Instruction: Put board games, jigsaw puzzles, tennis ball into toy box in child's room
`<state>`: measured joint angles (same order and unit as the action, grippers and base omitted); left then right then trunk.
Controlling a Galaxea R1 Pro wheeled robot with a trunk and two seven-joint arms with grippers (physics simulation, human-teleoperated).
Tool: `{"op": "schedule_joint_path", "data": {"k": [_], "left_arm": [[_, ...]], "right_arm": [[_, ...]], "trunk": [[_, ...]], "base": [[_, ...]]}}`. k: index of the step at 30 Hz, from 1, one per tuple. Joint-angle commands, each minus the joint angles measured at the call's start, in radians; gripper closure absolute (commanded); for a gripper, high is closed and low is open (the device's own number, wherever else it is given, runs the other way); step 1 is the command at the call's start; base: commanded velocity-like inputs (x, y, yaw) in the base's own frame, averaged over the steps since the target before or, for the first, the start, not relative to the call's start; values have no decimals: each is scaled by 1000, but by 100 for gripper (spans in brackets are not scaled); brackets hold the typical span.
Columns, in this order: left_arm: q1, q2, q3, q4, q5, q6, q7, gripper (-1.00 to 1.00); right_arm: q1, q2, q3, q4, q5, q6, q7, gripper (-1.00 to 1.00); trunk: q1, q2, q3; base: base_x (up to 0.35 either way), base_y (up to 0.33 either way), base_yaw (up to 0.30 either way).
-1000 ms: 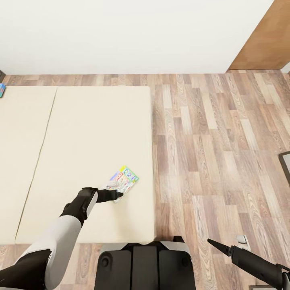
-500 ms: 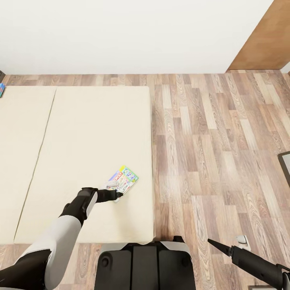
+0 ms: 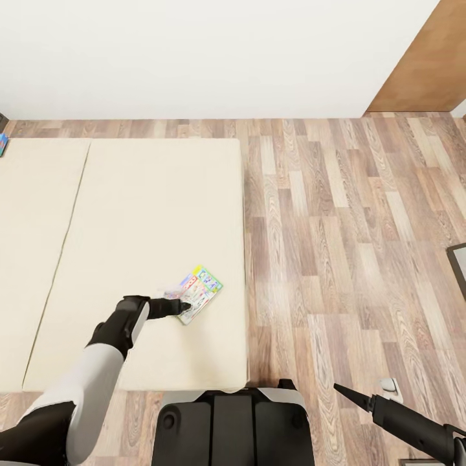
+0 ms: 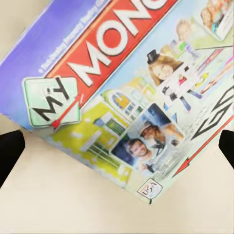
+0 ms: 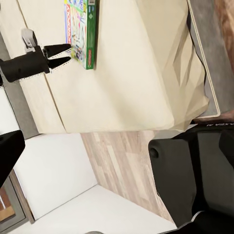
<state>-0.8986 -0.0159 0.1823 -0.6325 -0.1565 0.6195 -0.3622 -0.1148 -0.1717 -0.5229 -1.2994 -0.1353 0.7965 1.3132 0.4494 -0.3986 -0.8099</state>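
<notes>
A Monopoly board game [image 3: 199,292] lies flat on the beige bed [image 3: 129,213], near its right edge. My left gripper [image 3: 184,306] hovers at the box's near corner, open, with its tips just over that corner. In the left wrist view the printed lid [image 4: 131,92] is seen close up, with the left gripper [image 4: 117,146] open, a dark fingertip at each side. From the right wrist view the same box [image 5: 80,29] shows beside the open left gripper [image 5: 62,55]. A small blue box [image 3: 3,144] sits at the bed's far left. My right gripper [image 3: 342,390] hangs open over the floor, empty.
Wood floor [image 3: 349,233] stretches to the right of the bed. A white wall [image 3: 194,52] and a brown door [image 3: 430,58] stand behind. A dark-framed object [image 3: 458,265] pokes in at the right edge. My base [image 3: 233,424] stands at the bed's foot.
My left arm has drawn slightly left, with the gripper tips shifting a little along the box's near corner. The box and the right arm have not moved.
</notes>
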Motion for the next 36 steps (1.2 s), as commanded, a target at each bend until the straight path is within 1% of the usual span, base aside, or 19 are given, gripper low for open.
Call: {"op": "schedule_joint_path", "data": {"k": [1, 2, 5, 7, 10, 12, 14, 19, 22, 24, 25, 27, 28, 31, 33, 36], "left_arm": [[0, 4, 8, -12, -10, 17, -12, -100], [0, 29, 8, -52, -10, 86, -25, -100], [0, 52, 8, -87, -9, 133, -33, -100], [0, 70, 7, -118, -10, 177, -53, -100], [-1, 87, 7, -145, -15, 226, -109, -100], [-1, 96, 5, -162, -18, 243, -136, -100], [-5, 100, 4, -183, -21, 257, -152, -100], [-39, 99, 2, -193, -25, 264, -150, -100], [-53, 98, 2, -194, -25, 264, -129, -100], [-59, 95, 2, -194, -25, 263, -100, -100], [-61, 91, 2, -194, -24, 261, -78, -100], [-62, 84, 1, -192, -24, 259, -56, -100], [-63, 72, 1, -186, -24, 257, -34, -100], [-65, 50, 0, -167, -24, 252, -4, -100], [-66, 39, -1, -153, -24, 243, 11, -100], [-78, 23, -1, -126, -24, 208, 30, -100]], "right_arm": [[0, 0, 0, 0, -3, 8, 2, -100], [0, 0, 0, 0, -3, 8, 1, -100], [0, 0, 0, 0, -3, 8, 1, -100], [0, -1, 0, 0, -3, 8, 1, -100], [0, -1, 0, 0, -3, 8, 1, -100], [0, -1, 1, 0, -2, 8, 1, -100], [0, 0, 1, 0, -3, 8, 1, -100], [0, -1, 1, 0, -3, 8, 1, -100], [0, -1, 1, 0, -3, 8, 1, -100], [0, -1, 1, 0, -3, 8, 1, -100], [0, -1, 1, 0, -3, 8, 1, -100], [0, -1, 1, 0, -3, 8, 1, -100], [0, -1, 1, 0, -3, 8, 1, -100], [0, -1, 1, 0, -3, 7, 1, -100], [0, -1, 1, 0, -3, 7, 2, -100], [0, -2, 0, 0, -3, 7, 2, -100]], "trunk": [[1, -1, -1], [1, -1, -1], [1, -1, -1], [1, -1, -1], [1, -1, -1], [1, -1, -1], [1, -1, -1], [1, -1, -1], [1, -1, -1], [1, -1, -1], [1, -1, -1], [1, -1, -1], [1, -1, -1], [1, -1, -1], [1, -1, -1], [1, -1, -1]], "base": [[0, 0, 0], [0, 0, 0], [0, 0, 0], [0, 0, 0], [0, 0, 0], [0, 0, 0], [0, 0, 0], [0, 0, 0], [0, 0, 0], [0, 0, 0], [0, 0, 0], [0, 0, 0], [0, 0, 0], [0, 0, 0], [0, 0, 0], [0, 0, 0]]}}
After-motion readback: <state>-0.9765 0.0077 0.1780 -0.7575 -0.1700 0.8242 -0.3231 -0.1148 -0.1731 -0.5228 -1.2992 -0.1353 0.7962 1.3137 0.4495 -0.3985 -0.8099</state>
